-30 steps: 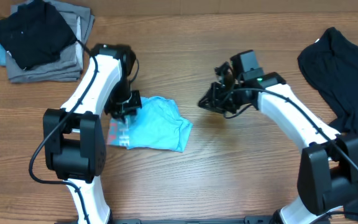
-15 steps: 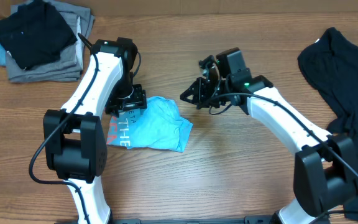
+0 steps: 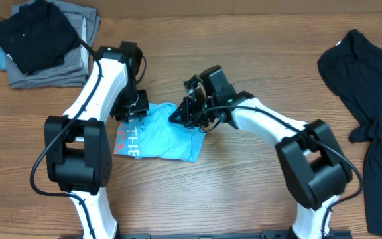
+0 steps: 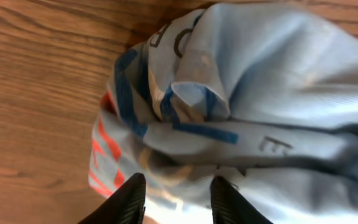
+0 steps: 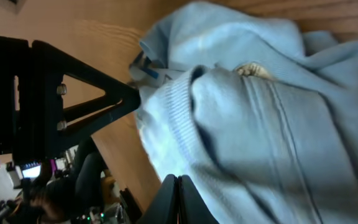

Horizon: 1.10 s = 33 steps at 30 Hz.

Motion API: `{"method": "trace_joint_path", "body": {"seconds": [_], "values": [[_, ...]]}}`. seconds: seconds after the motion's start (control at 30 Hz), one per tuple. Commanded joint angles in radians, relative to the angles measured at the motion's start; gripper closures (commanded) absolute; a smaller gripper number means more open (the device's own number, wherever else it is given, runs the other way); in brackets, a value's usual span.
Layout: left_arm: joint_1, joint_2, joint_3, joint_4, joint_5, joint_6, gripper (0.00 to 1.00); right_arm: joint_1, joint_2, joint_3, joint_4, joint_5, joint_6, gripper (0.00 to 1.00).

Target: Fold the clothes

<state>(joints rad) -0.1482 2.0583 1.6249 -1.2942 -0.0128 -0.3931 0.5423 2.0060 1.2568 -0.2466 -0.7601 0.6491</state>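
The clothes, a crumpled light blue T-shirt (image 3: pixel 164 136) with white lettering and an orange-red mark on its left edge, lie at the middle of the table. My left gripper (image 3: pixel 132 109) is at the shirt's upper left corner. In the left wrist view its fingers (image 4: pixel 129 200) stand apart just over the printed fabric (image 4: pixel 241 93), and nothing shows pinched between them. My right gripper (image 3: pixel 181 114) is at the shirt's upper right edge. Its jaws (image 5: pixel 178 182) are pressed together, with their tips above the blue cloth (image 5: pixel 260 112).
A stack of grey folded garments (image 3: pixel 65 70) with a black one on top lies at the back left corner. A black garment (image 3: pixel 370 86) is spread at the right edge. The left arm's black frame (image 5: pixel 61 106) shows close by in the right wrist view.
My right arm has swung left from the open table to the shirt's upper right edge with its jaws shutting. The left gripper shifted slightly at the shirt's corner, uncovering the lettering.
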Motion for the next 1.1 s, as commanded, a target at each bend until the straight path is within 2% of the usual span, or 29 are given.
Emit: {"method": "trace_joint_path", "body": {"seconds": [0.0, 0.13, 0.2, 0.37, 0.57, 0.63, 0.7, 0.77, 0.83, 0.87, 0.9, 0.93, 0.97, 1.07], "values": [[0.004, 0.001, -0.06, 0.047, -0.013, -0.015, 0.61, -0.005, 0.064, 0.013, 0.028, -0.027, 0.017, 0.96], [0.004, 0.001, -0.126, 0.126, -0.027, -0.014, 0.55, -0.039, 0.111, 0.013, -0.006, 0.022, 0.018, 0.96], [0.005, 0.001, -0.149, 0.156, -0.07, -0.014, 0.42, -0.066, 0.113, 0.013, -0.06, 0.103, 0.018, 0.96], [0.013, 0.0, -0.116, 0.154, -0.162, -0.015, 0.36, -0.147, 0.092, 0.017, -0.148, 0.174, 0.001, 0.96], [0.016, 0.0, 0.081, 0.032, -0.163, -0.014, 0.27, -0.198, -0.017, 0.062, -0.251, 0.225, -0.061, 0.96], [0.016, 0.0, 0.164, -0.016, -0.163, -0.014, 0.18, -0.204, -0.076, 0.077, -0.288, 0.259, -0.078, 0.96], [0.016, 0.0, 0.254, -0.072, -0.163, -0.014, 0.0, -0.208, -0.153, 0.083, -0.327, 0.296, -0.078, 0.93], [0.016, 0.0, 0.311, -0.115, -0.17, -0.011, 0.0, -0.209, -0.209, 0.083, -0.351, 0.314, -0.082, 0.88], [0.021, 0.0, 0.355, -0.158, -0.199, -0.023, 0.0, -0.209, -0.261, 0.083, -0.383, 0.343, -0.09, 0.77], [0.026, 0.0, 0.372, -0.184, -0.208, -0.044, 0.0, -0.209, -0.283, 0.083, -0.396, 0.358, -0.101, 0.6], [0.037, 0.0, 0.381, -0.212, -0.206, -0.064, 0.0, -0.21, -0.311, 0.083, -0.42, 0.394, -0.104, 0.34], [0.047, 0.0, 0.383, -0.238, -0.198, -0.079, 0.0, -0.213, -0.33, 0.083, -0.44, 0.428, -0.103, 0.19], [0.058, 0.0, 0.381, -0.267, -0.196, -0.094, 0.0, -0.219, -0.351, 0.083, -0.461, 0.462, -0.103, 0.0], [0.103, 0.0, 0.372, -0.344, -0.197, -0.125, 0.0, -0.258, -0.418, 0.083, -0.535, 0.534, -0.099, 0.0]]}}
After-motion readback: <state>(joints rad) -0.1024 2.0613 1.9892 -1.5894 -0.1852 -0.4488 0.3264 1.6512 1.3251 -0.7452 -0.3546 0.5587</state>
